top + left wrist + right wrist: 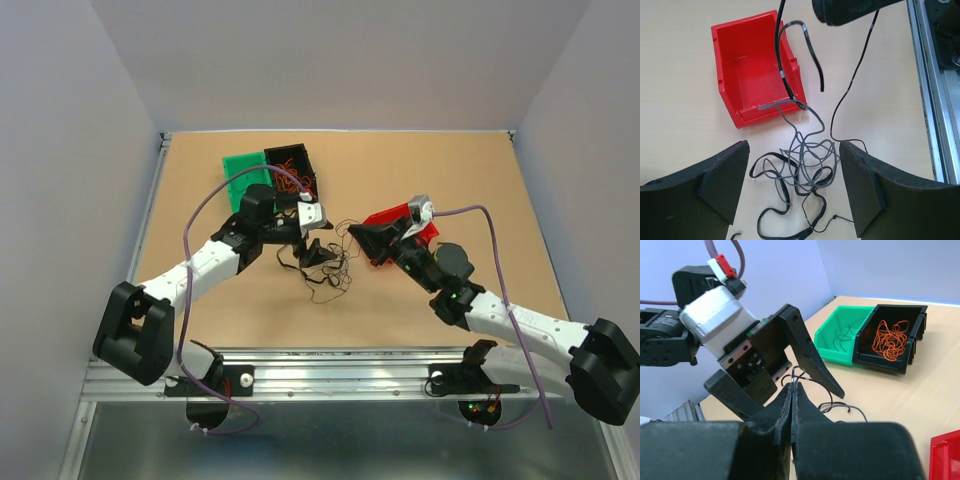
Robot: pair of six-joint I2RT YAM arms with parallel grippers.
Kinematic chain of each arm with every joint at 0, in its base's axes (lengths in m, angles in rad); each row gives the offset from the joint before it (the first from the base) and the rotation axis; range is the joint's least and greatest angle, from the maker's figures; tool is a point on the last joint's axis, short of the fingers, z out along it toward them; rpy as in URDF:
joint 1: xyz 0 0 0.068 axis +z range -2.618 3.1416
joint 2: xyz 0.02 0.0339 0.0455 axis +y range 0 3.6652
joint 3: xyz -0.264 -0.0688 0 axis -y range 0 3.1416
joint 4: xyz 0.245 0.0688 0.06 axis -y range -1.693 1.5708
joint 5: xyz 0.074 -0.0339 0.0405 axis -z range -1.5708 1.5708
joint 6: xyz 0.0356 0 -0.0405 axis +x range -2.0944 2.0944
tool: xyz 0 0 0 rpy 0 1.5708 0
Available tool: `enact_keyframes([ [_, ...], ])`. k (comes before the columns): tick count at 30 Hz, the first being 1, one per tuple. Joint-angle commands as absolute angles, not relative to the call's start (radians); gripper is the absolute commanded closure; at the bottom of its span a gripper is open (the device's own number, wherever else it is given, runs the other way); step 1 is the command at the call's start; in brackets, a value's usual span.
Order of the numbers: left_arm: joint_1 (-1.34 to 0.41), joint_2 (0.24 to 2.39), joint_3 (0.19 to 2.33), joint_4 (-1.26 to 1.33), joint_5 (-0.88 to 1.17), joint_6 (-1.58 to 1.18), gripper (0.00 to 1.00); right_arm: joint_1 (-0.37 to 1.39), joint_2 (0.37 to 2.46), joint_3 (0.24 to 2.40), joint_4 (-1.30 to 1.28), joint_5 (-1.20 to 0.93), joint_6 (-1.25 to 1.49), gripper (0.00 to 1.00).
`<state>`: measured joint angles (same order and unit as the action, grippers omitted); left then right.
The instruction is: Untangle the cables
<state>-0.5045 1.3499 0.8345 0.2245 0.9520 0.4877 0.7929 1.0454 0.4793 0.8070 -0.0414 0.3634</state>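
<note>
The cables [326,268] lay as a loose tangle of thin dark and grey strands on the table [470,180], near its middle and between the two arms. In the left wrist view we saw the tangle [802,167] right between the left pincer's fingers [722,185], on the board below them. The left pincer [318,250] stood wide apart over the heap, and we could not see either finger touching a strand.

Several strands rose out of the heap toward the right pincer [353,232]. In the right wrist view its fingers [780,405] were pressed together, with a small loop of thin cable showing just at their tips, so we took it to be clamped on those strands. One stiff black piece hung curved in the air above the red bin [755,70].

The red bin sat open on the table just beyond the tangle, partly under the right arm. Well behind the left arm a green bin [837,347] and a black bin [900,360] stood touching side by side. The black one held a clump of orange wires [890,337], and we made out a few black strands [842,337] in the green one.
</note>
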Motion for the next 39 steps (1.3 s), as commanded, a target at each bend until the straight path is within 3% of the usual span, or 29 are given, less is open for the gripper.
enact_keyframes([
  [1, -0.512, 1.359, 0.853, 0.316, 1.006, 0.442, 0.17, 0.796, 1.031, 0.560, 0.836, -0.028, 0.379, 0.99],
  [10, -0.538, 1.376, 0.851, 0.462, 1.005, 0.288, 0.20, 0.796, 1.060, 0.580, 0.838, -0.026, 0.390, 0.99],
  [14, -0.569, 1.407, 0.861, 0.474, 0.931, 0.284, 0.29, 0.795, 1.075, 0.591, 0.838, -0.023, 0.394, 1.00],
  [16, -0.572, 1.423, 0.877, 0.474, 0.910, 0.273, 0.39, 0.796, 1.080, 0.592, 0.842, -0.029, 0.396, 1.00],
  [21, -0.572, 1.460, 0.905, 0.453, 0.856, 0.274, 0.92, 0.798, 1.074, 0.588, 0.844, -0.020, 0.403, 1.00],
  [24, -0.574, 1.460, 0.894, 0.437, 0.801, 0.304, 1.00, 0.798, 1.034, 0.569, 0.844, 0.030, 0.400, 0.99],
  [35, -0.529, 1.506, 0.930, 0.337, 0.628, 0.348, 1.00, 0.796, 0.740, 0.592, 0.608, 0.161, 0.368, 1.00],
  [39, -0.494, 1.528, 0.949, 0.328, 0.591, 0.308, 1.00, 0.796, 0.719, 0.655, 0.509, 0.204, 0.347, 0.99],
])
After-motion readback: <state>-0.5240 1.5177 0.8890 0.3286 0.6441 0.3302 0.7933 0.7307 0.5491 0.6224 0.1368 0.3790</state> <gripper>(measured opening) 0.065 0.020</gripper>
